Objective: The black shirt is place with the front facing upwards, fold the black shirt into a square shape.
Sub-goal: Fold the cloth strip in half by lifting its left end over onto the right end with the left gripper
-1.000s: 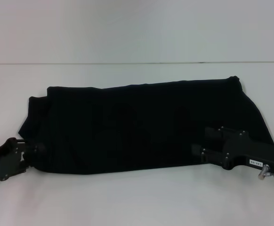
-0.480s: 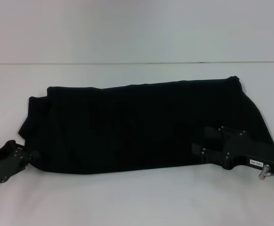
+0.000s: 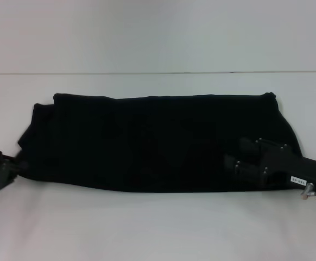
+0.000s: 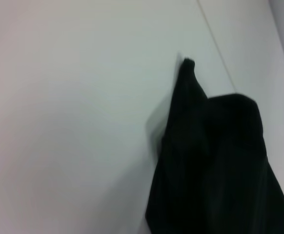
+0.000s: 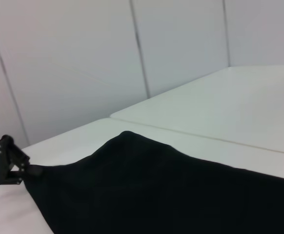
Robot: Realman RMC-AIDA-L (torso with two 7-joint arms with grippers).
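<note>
The black shirt (image 3: 152, 141) lies on the white table (image 3: 158, 228) as one long dark band, already folded over once, and none of its lettering shows. It fills the middle of the table from side to side.

Nearest the robot, both arms sit low at the shirt's front edge. The left gripper (image 3: 12, 166) is at the shirt's left end, right at the front corner. In the right wrist view it (image 5: 29, 170) looks pinched on the tip of that corner, with the cloth pulled out into a small point. The right gripper (image 3: 231, 163) lies over the shirt near its right front corner, with its arm reaching in flat from the right side. Its fingers are dark against dark cloth, but they are open, not pinched.

The step looks like taking hold of the left end for the next fold. To do it well, I think the left end should be pulled evenly, so the front edge stays straight. Pull too hard on one side and the whole shirt may slide or bunch up.

Farther away, the shirt's back edge runs almost straight. Its far right corner (image 3: 271, 95) sticks up a little.
</note>
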